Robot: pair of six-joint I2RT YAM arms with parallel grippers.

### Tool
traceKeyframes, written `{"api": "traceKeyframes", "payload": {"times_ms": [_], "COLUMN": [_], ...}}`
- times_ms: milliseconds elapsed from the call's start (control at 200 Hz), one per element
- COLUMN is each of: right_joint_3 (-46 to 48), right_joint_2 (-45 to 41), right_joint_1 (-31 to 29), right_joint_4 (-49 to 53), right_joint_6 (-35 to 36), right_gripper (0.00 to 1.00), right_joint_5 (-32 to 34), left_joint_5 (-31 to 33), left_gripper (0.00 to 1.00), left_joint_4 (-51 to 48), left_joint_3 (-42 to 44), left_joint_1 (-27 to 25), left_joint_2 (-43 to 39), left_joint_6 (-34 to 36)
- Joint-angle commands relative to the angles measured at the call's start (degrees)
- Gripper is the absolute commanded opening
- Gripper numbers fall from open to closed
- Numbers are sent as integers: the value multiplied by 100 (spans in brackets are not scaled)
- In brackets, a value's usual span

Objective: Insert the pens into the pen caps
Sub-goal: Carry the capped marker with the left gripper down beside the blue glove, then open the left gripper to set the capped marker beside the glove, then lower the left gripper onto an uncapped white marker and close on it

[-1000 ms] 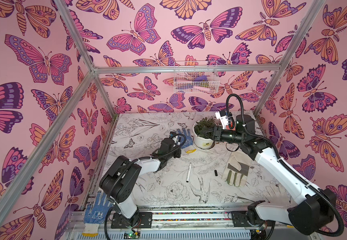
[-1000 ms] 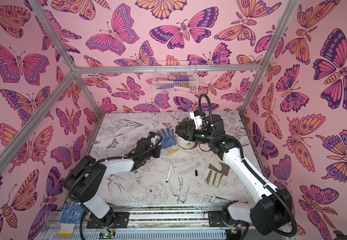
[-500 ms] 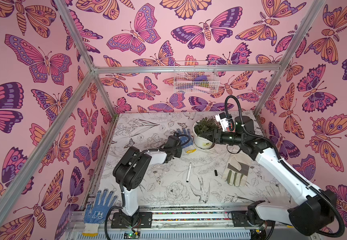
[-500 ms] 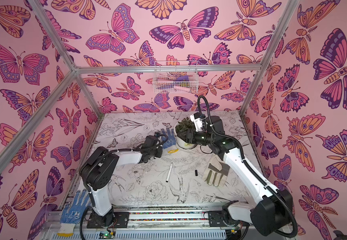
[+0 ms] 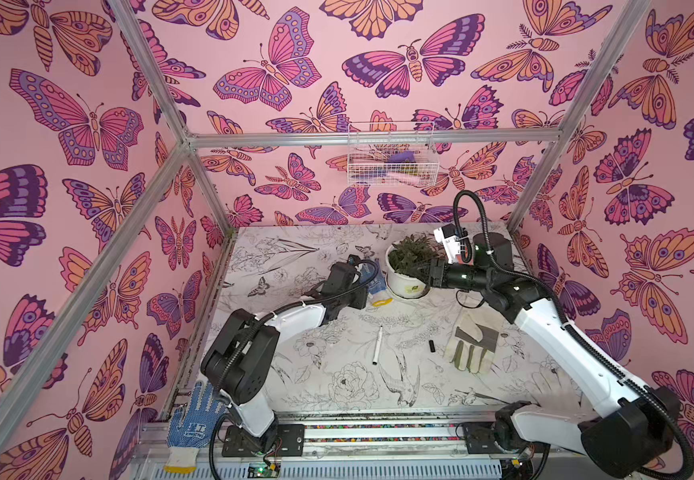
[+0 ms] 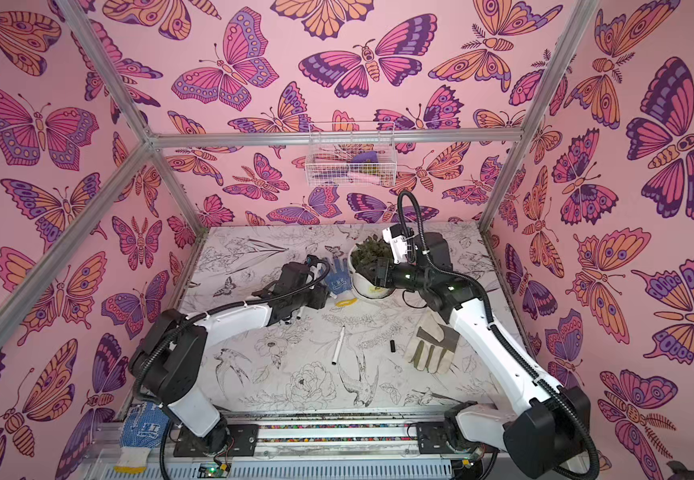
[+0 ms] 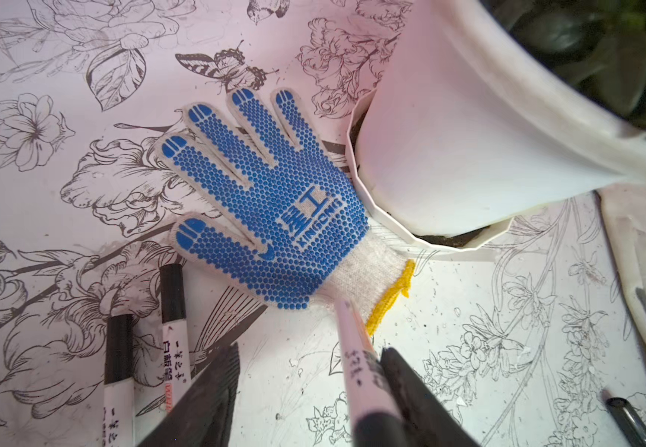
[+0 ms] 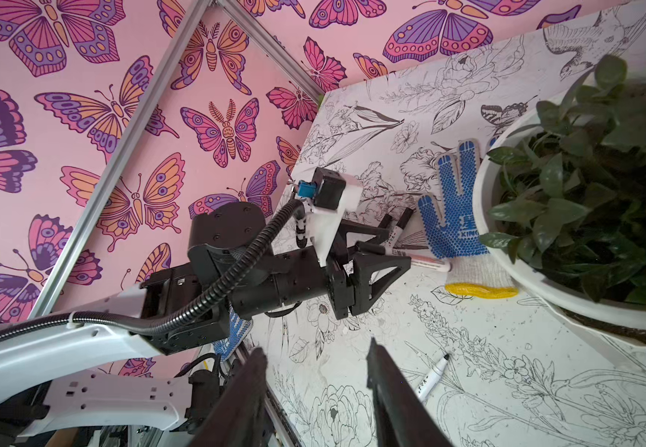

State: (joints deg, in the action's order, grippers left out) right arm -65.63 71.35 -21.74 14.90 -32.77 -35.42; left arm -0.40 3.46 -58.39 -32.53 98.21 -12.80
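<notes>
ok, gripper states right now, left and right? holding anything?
left gripper: jaws open; a pen lies against one jaw, not clamped.
right gripper: jaws open, nothing between them.

The left arm and right arm wear white link shells between bulky matte-black joint housings. A ribbed black conduit, cinched by white zip ties, follows each. The left end effector and right end effector have black tapered fingers. Black base plates sit at the near edge of the table.
</notes>
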Motion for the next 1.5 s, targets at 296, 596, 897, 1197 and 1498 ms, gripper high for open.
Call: {"api": "traceKeyframes", "payload": {"times_ms": [296, 596, 897, 1197, 1498], "right_joint_3": [-39, -37, -16, 4, 133], "right_joint_2": [-100, -98, 20, -133, -206], "right_joint_1": [35, 39, 77, 154, 228], "right_joint_4": [97, 273, 232, 298, 269], "right_joint_6": [87, 239, 182, 254, 186], "right_gripper": [43, 43, 43, 42, 42], "right_joint_5": [53, 193, 231, 282, 395], "left_joint_5": [-83, -1000, -450, 1296, 605], "left_gripper": [43, 51, 57, 55, 1], "left_joint_4": [-294, -318, -1107, -2767, -2807], "left_joint_3": [-808, -91, 830, 166, 128], "left_joint_1": [133, -114, -1674, -2373, -2119], "left_joint_2": [1137, 162, -403, 475, 612], "left_joint_6": [257, 667, 770, 306, 72]}}
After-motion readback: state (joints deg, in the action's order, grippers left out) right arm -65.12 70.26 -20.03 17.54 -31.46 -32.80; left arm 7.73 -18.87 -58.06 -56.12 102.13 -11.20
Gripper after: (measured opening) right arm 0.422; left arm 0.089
